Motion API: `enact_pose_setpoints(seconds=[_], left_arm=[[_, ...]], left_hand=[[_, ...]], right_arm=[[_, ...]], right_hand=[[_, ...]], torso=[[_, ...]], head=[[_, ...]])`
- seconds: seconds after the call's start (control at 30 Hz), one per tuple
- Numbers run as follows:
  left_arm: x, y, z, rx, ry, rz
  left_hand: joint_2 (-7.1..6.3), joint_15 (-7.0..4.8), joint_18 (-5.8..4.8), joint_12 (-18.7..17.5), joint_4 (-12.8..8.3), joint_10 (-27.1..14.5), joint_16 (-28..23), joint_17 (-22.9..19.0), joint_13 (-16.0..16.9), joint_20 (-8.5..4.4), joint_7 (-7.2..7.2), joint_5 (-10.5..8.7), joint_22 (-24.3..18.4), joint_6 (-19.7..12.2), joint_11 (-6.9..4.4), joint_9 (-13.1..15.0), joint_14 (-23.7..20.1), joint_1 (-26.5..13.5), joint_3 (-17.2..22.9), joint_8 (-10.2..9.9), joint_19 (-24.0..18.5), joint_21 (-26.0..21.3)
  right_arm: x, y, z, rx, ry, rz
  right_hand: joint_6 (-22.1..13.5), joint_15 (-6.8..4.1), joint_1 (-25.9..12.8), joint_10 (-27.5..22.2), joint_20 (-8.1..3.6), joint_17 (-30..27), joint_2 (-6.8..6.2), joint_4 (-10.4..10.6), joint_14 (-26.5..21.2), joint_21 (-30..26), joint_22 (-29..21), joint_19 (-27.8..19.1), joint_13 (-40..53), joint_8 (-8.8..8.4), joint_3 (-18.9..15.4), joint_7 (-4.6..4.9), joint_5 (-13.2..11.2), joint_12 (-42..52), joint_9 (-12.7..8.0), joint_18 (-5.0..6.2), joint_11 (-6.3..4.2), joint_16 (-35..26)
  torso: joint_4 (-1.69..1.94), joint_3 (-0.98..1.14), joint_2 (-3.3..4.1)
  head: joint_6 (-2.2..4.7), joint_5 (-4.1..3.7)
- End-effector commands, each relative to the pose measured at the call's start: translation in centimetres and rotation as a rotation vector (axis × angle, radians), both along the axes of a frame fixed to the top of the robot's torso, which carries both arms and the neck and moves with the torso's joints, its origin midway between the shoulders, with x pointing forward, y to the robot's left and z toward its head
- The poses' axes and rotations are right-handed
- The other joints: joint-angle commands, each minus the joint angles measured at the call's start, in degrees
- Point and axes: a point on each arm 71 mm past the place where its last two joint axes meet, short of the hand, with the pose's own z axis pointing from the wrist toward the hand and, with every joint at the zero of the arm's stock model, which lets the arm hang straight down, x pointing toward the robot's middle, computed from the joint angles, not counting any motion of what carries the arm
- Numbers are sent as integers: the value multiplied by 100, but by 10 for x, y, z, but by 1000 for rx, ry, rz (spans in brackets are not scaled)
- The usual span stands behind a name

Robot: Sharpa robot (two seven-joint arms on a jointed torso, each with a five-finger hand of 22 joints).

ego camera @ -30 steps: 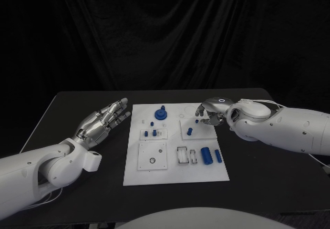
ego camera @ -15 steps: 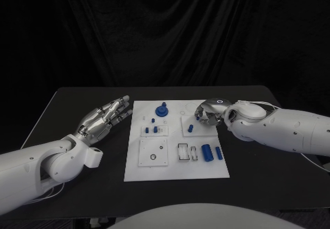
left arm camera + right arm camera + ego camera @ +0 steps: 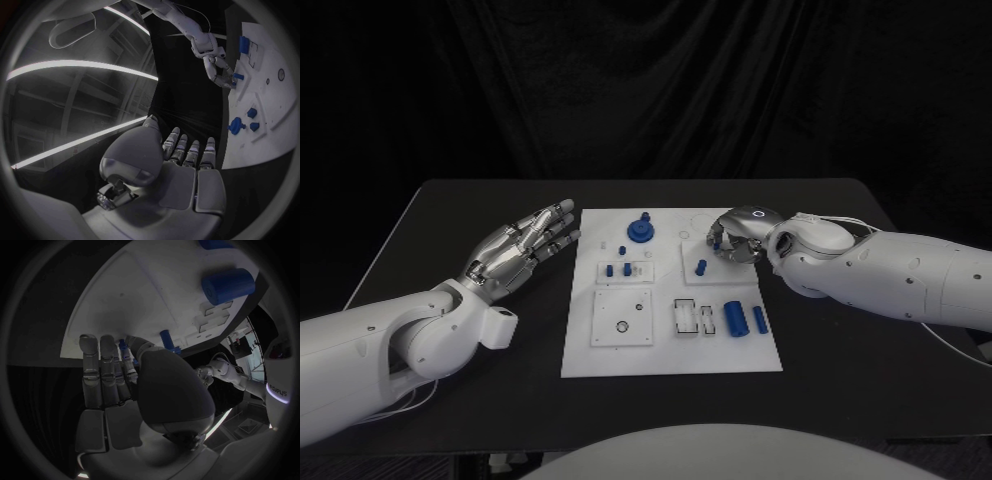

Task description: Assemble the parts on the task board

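Right hand over the board, left hand beside it.

You see the right hand (image 3: 733, 243) above the far right part of the board (image 3: 669, 355), fingers bent down near a small blue peg (image 3: 701, 268); whether it grips anything, I cannot tell. The left hand (image 3: 519, 250) is beside the board's left edge, fingers straight and apart, holding nothing.

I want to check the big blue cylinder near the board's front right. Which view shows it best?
The right wrist view: the big blue cylinder looms large, lying on the task board. The head view shows it small. In the left wrist view it is a distant blue piece.
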Motion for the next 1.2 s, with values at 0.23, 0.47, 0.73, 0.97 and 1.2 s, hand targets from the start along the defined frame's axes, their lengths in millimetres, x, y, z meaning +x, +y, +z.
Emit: enact_pose_setpoints(seconds=[0.23,0.47,0.73,0.97,1.2], left_arm=[[0,3,8,-87,-100,28],[0,4,6,-82,-95,30],[1,4,4,-77,-86,28],[1,4,2,-73,-79,27],[1,5,1,-68,-73,27]], left_hand=[[10,33,116,29,-2,-7,31,5,8,51,-6,-131,7,-11,36,1,13,-125,-26,28,11,28],[17,37,117,9,-4,-17,29,4,5,57,9,-111,1,-28,32,-2,10,-142,-9,24,10,27],[19,43,117,-11,-4,-28,27,3,2,62,21,-108,3,-48,27,-5,7,-151,5,20,12,28],[20,86,114,-51,-5,-61,37,5,-1,98,105,-99,-2,-20,-12,0,8,-184,75,28,17,30],[21,97,113,-75,-4,-73,34,4,-4,107,119,-96,-14,-34,-10,-1,5,-191,93,27,14,28]], right_arm=[[-1,1,-6,9,-4,5],[-1,1,-7,6,-1,-1],[-1,-1,-5,16,-19,-7],[-1,-1,-1,38,-49,-8],[-2,1,7,72,-84,-6]], right_hand=[[371,-82,139,323,-73,-27,156,-260,54,100,379,84,-55,365,-7,13,168,-61,379,-31,-80,3],[398,-107,130,457,-91,-27,173,-351,79,145,386,91,-60,533,-53,8,219,-63,593,-41,-100,2],[364,-118,174,538,-113,-71,211,-455,52,116,377,57,-33,667,-67,12,223,-29,770,-30,-122,-49],[271,-130,203,623,-125,-84,217,-520,48,121,376,37,-13,697,-62,16,202,1,854,-28,-135,-69],[258,-138,214,670,-131,-90,207,-544,52,129,376,34,-5,707,-58,12,193,16,878,-27,-146,-77]], torso=[[-4,-15,-13],[4,-22,-13],[-3,-25,-11],[-7,-28,-10],[1,-29,-4]], head=[[-17,0],[-18,7],[-22,43],[-30,80],[-43,102]])
